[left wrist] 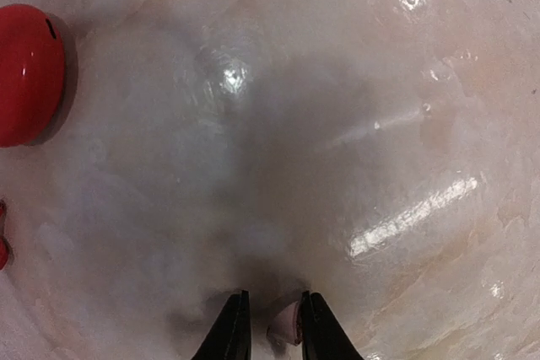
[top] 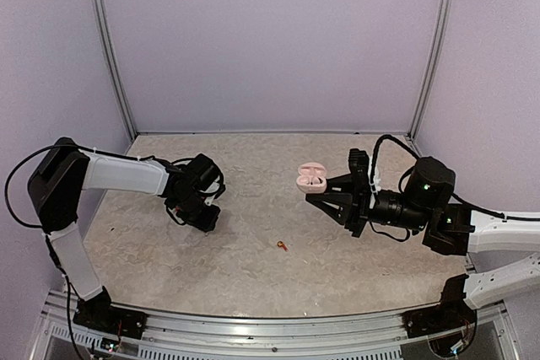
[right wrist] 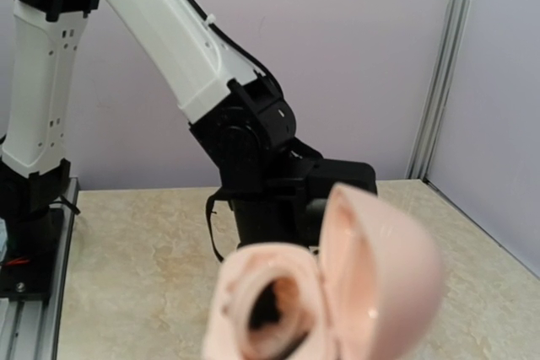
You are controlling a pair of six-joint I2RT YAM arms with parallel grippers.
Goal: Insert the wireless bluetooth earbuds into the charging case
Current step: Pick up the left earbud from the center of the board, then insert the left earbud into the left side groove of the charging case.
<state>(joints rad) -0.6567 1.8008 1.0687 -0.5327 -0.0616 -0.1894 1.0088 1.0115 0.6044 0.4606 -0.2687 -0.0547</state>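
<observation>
**Little bud in the left claw, open case far off to its right**

The left arm (top: 126, 174) bends down to the table (top: 253, 276). The right arm (top: 498, 229) reaches in from the other side.

The right claw (top: 319, 190) is pressed tight on the charging case (top: 310, 177). It holds the pink case up off the table with the lid flipped open. In the right wrist view, the open cup faces back toward the claw and the lid stands to one side.

A round red case (left wrist: 25, 73) lies on the table ahead of the left claw (left wrist: 274, 297) and off to its left. It is shut.

The left claw points down at the table. Its two fingers are close together, with a pale pink bud (left wrist: 285, 328) between them. The bud touches one finger. I cannot tell if both fingers squeeze it yet. It is too small to see which way its long side points.

A red-orange bud (top: 281, 246) lies on the table between the two claws, nearer the front edge.

I think the big thing for the next move is this: the open case is well away to the right of the left claw and higher up. The left claw is the one at the pale bud, so that bud must go up and across to the case.
</observation>
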